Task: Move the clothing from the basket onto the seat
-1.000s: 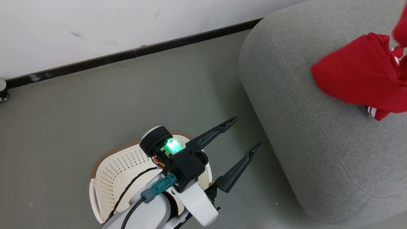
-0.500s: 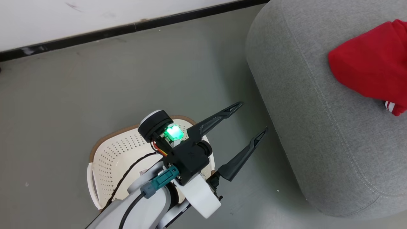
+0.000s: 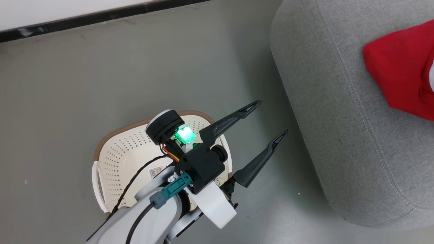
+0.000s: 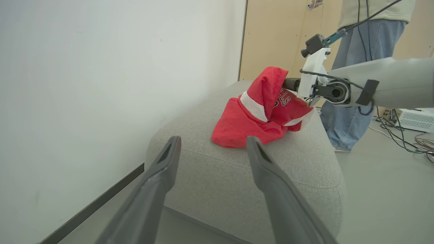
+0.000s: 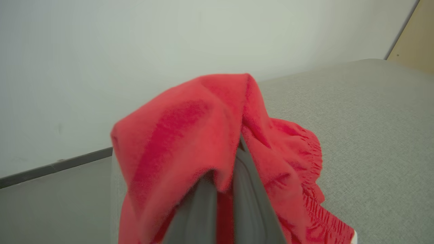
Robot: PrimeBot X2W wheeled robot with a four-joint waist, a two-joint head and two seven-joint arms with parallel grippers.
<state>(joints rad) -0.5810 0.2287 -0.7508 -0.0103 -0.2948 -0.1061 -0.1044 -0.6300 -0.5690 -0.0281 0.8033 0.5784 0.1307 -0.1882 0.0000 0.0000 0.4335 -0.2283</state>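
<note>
The left claw (image 3: 273, 116) hangs over the grey floor (image 3: 101, 84) between the basket (image 3: 125, 152) and the seat (image 3: 339, 118), its two dark fingers spread wide apart with nothing between them. In the left wrist view the same claw (image 4: 213, 139) points at the near end of the seat (image 4: 237, 176). The basket stands on the floor under the left arm, which covers part of it. Its perforated white wall, brown rim and a small label on its bottom show beside the arm. The red clothing (image 3: 396, 74) lies on top of the seat, well away from the basket, at the right edge of the head view. From the left wrist the clothing (image 4: 251, 125) is a crumpled heap with white trim and dark lettering. Its lower folds rest on the cushion and one part is drawn up into a peak where the right arm reaches it. In the right wrist view the right claw (image 5: 223, 203) has its fingers pressed close together, pinching the red cloth (image 5: 190, 135), which drapes over the left finger and hides its tip. Grey seat fabric (image 5: 366, 118) lies beneath and beyond it. A person in jeans (image 4: 366, 51) stands behind the seat, near cables (image 4: 407, 135) on the floor, and a pale wall (image 4: 101, 84) runs along the seat's far side.
</note>
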